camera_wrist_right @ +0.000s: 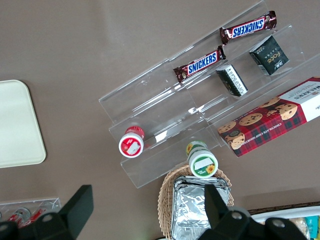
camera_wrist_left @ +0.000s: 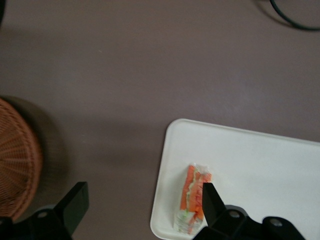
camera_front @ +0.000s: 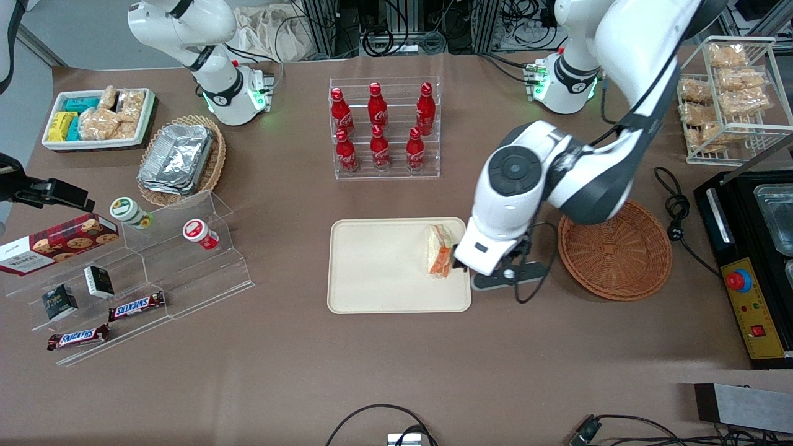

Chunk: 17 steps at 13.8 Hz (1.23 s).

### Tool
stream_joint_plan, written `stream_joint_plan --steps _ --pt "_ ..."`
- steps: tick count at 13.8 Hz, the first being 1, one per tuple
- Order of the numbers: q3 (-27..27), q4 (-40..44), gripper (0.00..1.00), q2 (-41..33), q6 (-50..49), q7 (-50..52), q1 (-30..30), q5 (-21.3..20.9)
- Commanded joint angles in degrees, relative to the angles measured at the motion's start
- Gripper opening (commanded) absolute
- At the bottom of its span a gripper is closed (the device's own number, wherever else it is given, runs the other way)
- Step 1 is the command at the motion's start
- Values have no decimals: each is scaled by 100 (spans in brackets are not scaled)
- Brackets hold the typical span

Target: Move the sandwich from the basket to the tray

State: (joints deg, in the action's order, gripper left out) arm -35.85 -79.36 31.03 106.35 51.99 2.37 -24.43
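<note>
1. Sandwich (camera_front: pixel 439 250): lies on the tray (camera_front: pixel 384 266), close to the tray edge nearest the working arm's end of the table. It stands on a cut side, with the orange and green filling layers facing up toward the wrist camera (camera_wrist_left: pixel 192 197).

2. Basket (camera_front: pixel 614 249): the reddish-brown wicker round sits beside the tray, toward the working arm's end, apart from it with bare table between. What shows of its inside holds nothing, though the arm covers part of its rim.

3. Gripper (camera_front: pixel 461 260): high over the tray's edge, just to one side of the sandwich. In the wrist view its two fingers (camera_wrist_left: pixel 212 202) stand spread wide, one over the bare table near the basket (camera_wrist_left: pixel 17 160), the other overlapping the sandwich's edge in the picture. Nothing is clamped between them. That finger is well above the bread, not touching it.

4. Tray (camera_wrist_left: pixel 240 165): otherwise bare; the sandwich is its only load and rests wholly within the rim.

5. Progress, as a judgement: the transfer looks essentially complete. Sandwich out of the basket, down on the tray, jaws released.

6. Left to do, as a judgement: only to move the raised gripper away from the tray, without nudging the sandwich. It sits near the rim and on a narrow side, but the near finger is too high to tip it or push it toward the edge.

7. A bottle rack (camera_front: pixel 384 127) stands farther from the front camera than the tray, and plays no part here.
</note>
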Motion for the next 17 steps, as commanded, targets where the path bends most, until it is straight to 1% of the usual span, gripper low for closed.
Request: stream_joint_plan --steps 1,4,6,7,8,10,11,12,14,16,17 --pt "-18 227 100 -184 -412 -13 -376 96" --pt "-1 298 100 -264 -572 -240 -614 96" --pt "8 246 100 -429 -633 -635 -790 122" --pt "34 228 100 -544 -720 -985 -843 218" --pt "287 193 100 -684 -747 -1398 -835 472" --pt "1173 -113 100 -1236 -704 -2390 -669 1401" --pt "1586 -228 100 -1457 -712 -3021 -598 1762" --pt "1851 -273 100 -1590 -756 -3550 -563 1940" --pt "2151 -457 100 -1906 -774 -4255 -545 2126" --pt "2302 -895 100 -2344 -695 -4600 -484 2126" --pt "2372 -1002 100 -2521 -660 -4601 -431 2118"
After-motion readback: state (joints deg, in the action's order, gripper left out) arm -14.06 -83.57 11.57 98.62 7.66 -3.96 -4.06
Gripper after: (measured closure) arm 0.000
